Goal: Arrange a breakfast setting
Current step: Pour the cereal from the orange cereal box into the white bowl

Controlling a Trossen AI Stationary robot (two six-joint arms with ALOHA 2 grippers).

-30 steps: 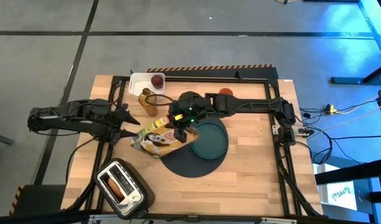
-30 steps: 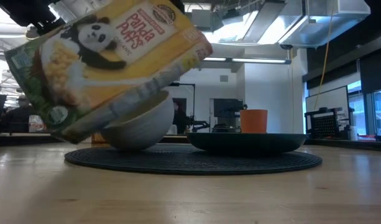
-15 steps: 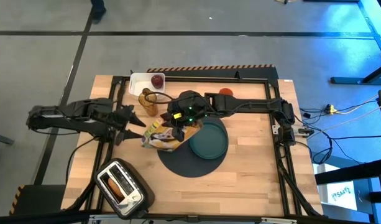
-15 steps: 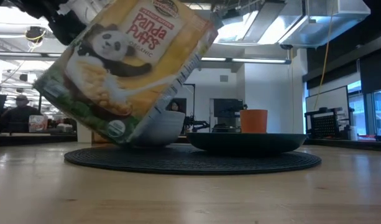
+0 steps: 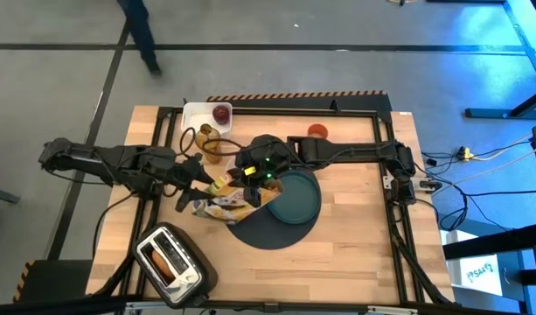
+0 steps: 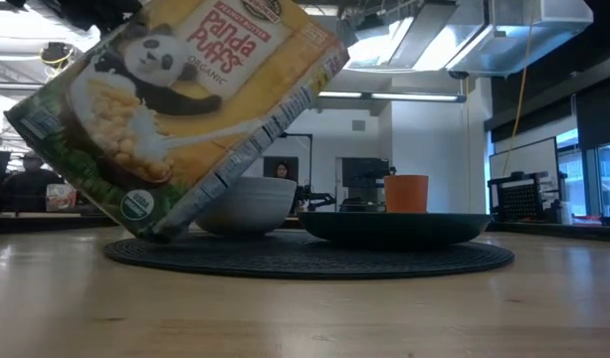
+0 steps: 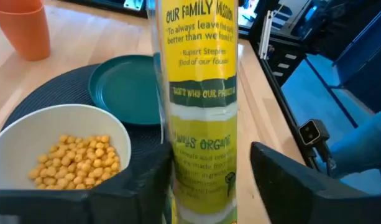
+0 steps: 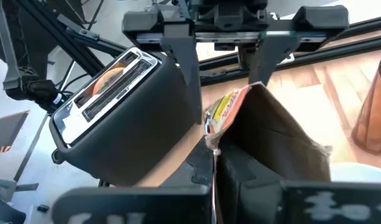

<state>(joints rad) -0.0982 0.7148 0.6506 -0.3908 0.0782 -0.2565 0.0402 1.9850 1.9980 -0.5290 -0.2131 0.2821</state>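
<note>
I am pinching the top of the Panda Puffs cereal box (image 6: 180, 104) with my right gripper (image 5: 250, 181). My left gripper (image 7: 202, 180), fingers spread either side of the box, is not yet clamping. If the tilted box is slipping, it is likely striking the white bowl (image 7: 28, 140) and scattering yellow cereal (image 7: 78, 158).

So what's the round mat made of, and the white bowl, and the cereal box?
The mat looks like woven fabric or vinyl: dark, with ribbed rings. The white bowl seems glossy ceramic or plastic; its smooth rim shines. The cereal box looks like printed cardboard, with flat faces and sharp folded edges.

The right end effector (image 8: 214, 163) pinches the cereal box (image 8: 271, 134); beyond, a bagel (image 8: 107, 79) sits in the toaster (image 8: 128, 124).
</note>
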